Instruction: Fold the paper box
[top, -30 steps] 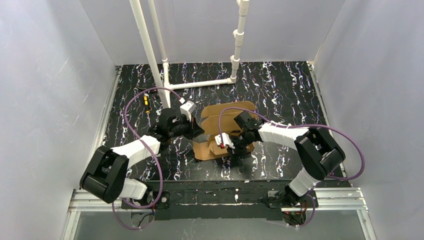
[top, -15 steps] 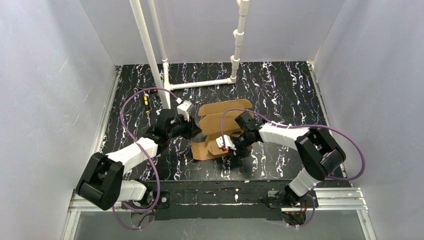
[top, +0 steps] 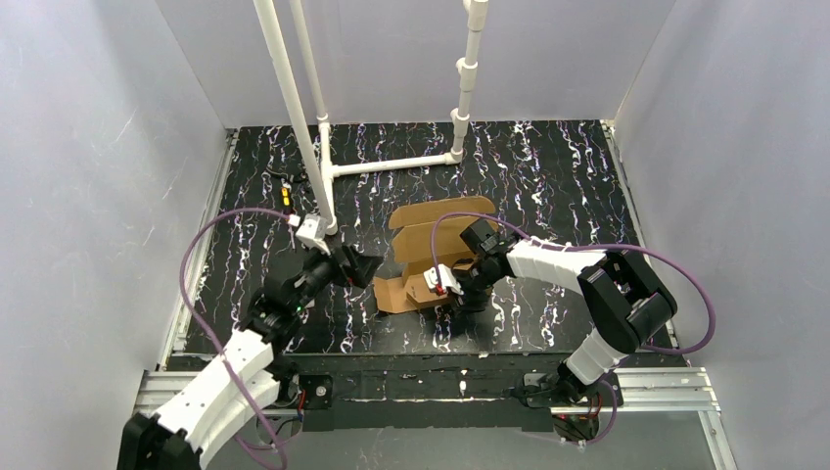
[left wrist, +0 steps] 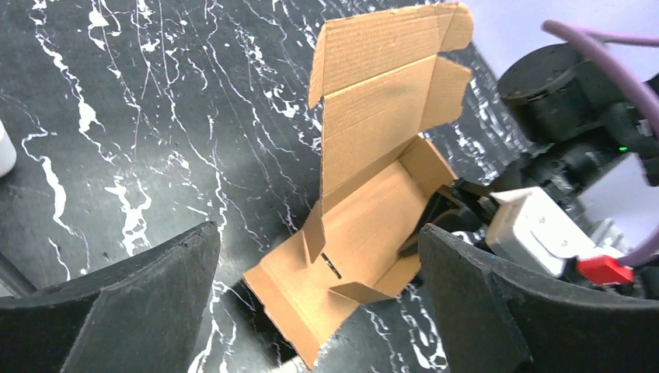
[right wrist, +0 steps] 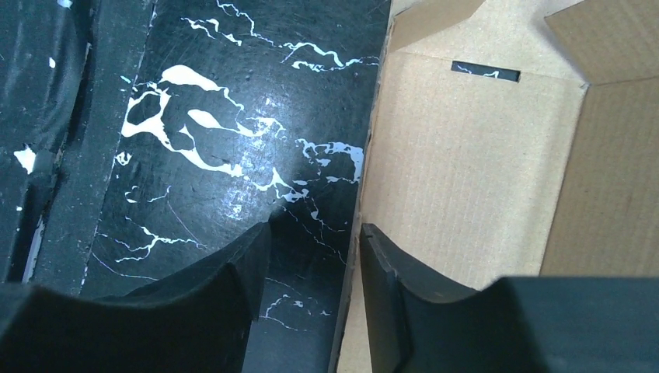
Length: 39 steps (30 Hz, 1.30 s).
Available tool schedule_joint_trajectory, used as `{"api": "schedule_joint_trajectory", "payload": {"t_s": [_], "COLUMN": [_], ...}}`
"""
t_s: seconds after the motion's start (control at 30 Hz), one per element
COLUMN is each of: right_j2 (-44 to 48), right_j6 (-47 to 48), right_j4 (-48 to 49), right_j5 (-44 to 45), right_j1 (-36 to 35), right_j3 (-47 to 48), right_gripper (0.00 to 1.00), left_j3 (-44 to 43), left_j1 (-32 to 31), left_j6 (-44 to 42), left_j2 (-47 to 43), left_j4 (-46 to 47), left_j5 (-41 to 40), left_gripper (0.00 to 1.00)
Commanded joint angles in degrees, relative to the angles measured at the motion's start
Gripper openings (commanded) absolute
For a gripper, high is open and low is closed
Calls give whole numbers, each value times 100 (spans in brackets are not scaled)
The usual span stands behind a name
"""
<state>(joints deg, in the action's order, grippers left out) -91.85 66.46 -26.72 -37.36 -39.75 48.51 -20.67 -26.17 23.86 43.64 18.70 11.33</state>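
Reaching in from the right, the right arm bends at the elbow and points its wrist down at the near right side of the paper box (top: 434, 247). In the right wrist view we see the right gripper (right wrist: 315, 233) straddling the box's side wall: one finger (right wrist: 217, 299) over the black marbled table (top: 548, 186), the other inside the tray. We note a clear gap between the outer finger and the wall, so the jaws stand apart and nothing is clamped.

The left arm is held raised and stretched along the left of the table, with the wrist aimed at the box. We find the left gripper (top: 358, 266) spread wide, holding nothing, and apart from the box on its left side.

The box sits near the table's middle, partly folded. Its floor lies flat and its lid panel stands tilted up at the far end. A side wall is raised on the right. Inside the tray we see bare cardboard, a narrow slot (right wrist: 486, 74) cut in the floor, and the right gripper's inner finger.
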Motion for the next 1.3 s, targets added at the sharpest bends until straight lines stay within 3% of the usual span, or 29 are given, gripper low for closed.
{"api": "schedule_joint_trajectory", "payload": {"t_s": [0.0,0.1,0.2,0.3,0.6,0.93,1.27], "right_j2": [151,154,131,97,28,-51,-122], "right_j6": [48,23,-49,-193,-190,-169,-177], "right_j4": [-347,-360,-307,-179,-79,-97,-123], "right_j5": [-190,-258,-297,-211,-34,-41,-43], "right_j1": [20,20,20,20,20,20,20], "right_j3": [252,273,275,265,194,220,247], "right_gripper": [55,55,54,49,38,34,33], "left_j3": [389,418,138,-280,-1282,-1267,-1447], "left_j1": [82,90,87,25,-283,-301,-301], "left_j6": [885,1457,1798,1832,1360,1035,664], "left_j2": [-1015,-1105,-426,584,2683,3154,3711], "left_j4": [-303,-311,-96,278,568,539,544], "left_j5": [88,585,1071,1431,958,256,495], "left_gripper": [95,74,47,35,24,16,18]}}
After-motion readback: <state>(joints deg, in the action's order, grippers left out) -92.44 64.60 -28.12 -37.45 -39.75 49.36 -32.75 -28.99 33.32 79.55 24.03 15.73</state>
